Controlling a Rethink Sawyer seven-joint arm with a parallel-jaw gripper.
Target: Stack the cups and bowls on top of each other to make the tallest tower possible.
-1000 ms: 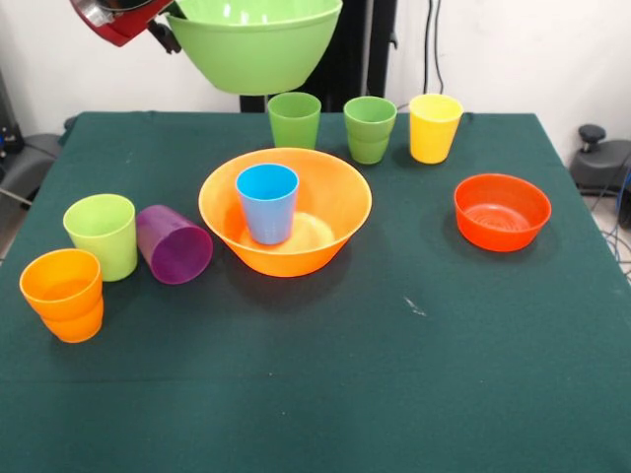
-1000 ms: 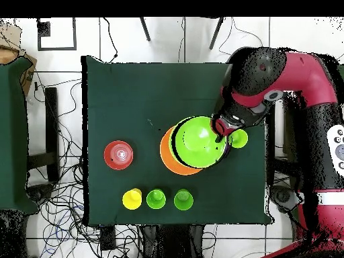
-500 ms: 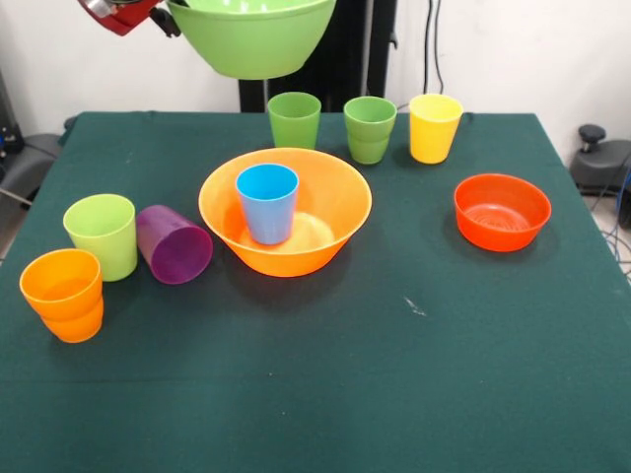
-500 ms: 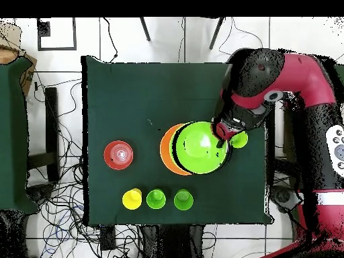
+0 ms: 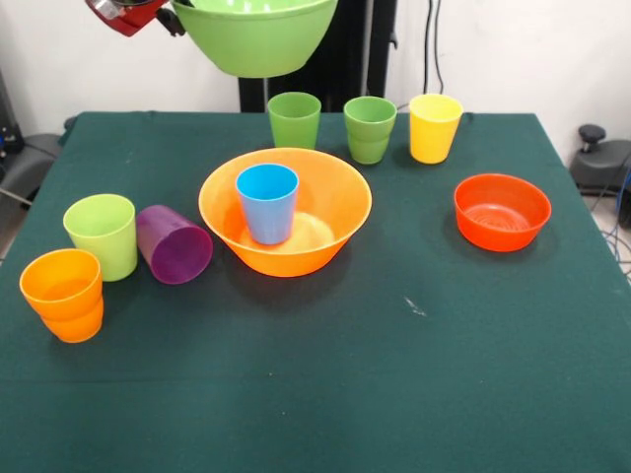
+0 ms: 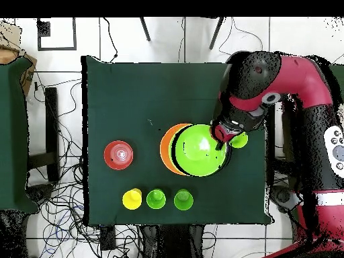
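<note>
Fingers [image 5: 175, 18] grip the lime-green bowl [image 5: 254, 34] aloft; blue cup [image 5: 267, 202] stands inside orange bowl [image 5: 335, 212].

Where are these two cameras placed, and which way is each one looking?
Front view: across the table, with the robot to the left; only the gripper shows at the top edge, holding the lime-green bowl aloft.
Overhead view: above, looking straight down; the whole red arm shows.
Shared: lime-green bowl, orange bowl, red-orange bowl, green table.

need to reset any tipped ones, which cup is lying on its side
The purple cup, beside the lime cup at the table's left in the front view. Its mouth faces the camera; every other cup stands upright.
</note>
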